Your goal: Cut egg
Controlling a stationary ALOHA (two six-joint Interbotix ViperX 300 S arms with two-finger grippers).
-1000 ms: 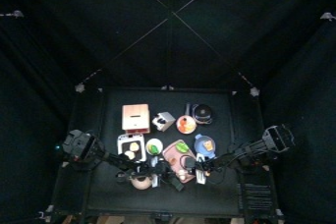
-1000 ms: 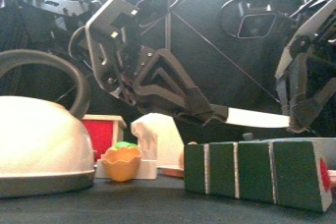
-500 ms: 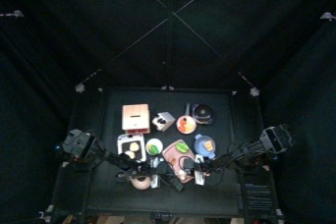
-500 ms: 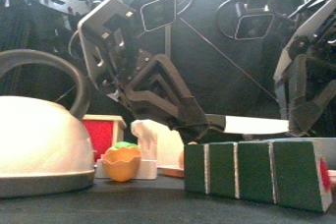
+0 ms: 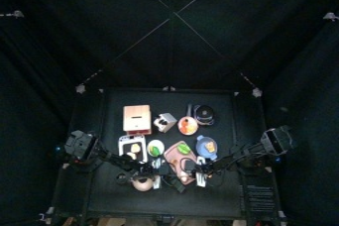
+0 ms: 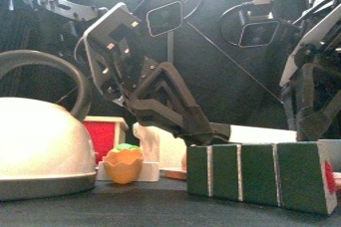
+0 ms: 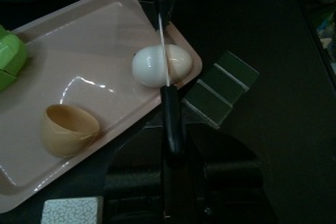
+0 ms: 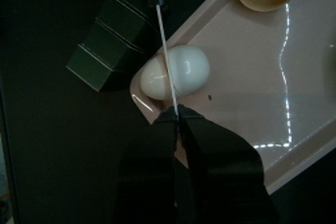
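One egg (image 7: 164, 64), white and whole in outline, lying on the pink tray (image 7: 79, 76) close to the tray's long edge.

One knife (image 8: 157, 31), its thin blade laid across the egg a little off the middle and running at an angle to that same tray edge. How far it has bitten in cannot be told.

Right gripper (image 8: 182, 135): clamped on the knife's blade tip, poised above the tray edge.

Left gripper (image 6: 202, 131): holding the knife's dark handle. How far it is apart or together cannot be told.

One tan cup-shaped piece (image 7: 69, 130), on the tray further in from the egg and apart from it.

One green piece (image 7: 11, 56), at the tray's far side, well apart from the egg.

One set of dark green blocks (image 7: 217, 85), off the tray, just beside the edge where the egg lies.

Handling note, as a judgement: the cut looks begun or about to begin. The egg is round and sits near the tray's rim, so it may roll towards the blocks. Press straight down with the blade held upright, slowly and without sideways drag.
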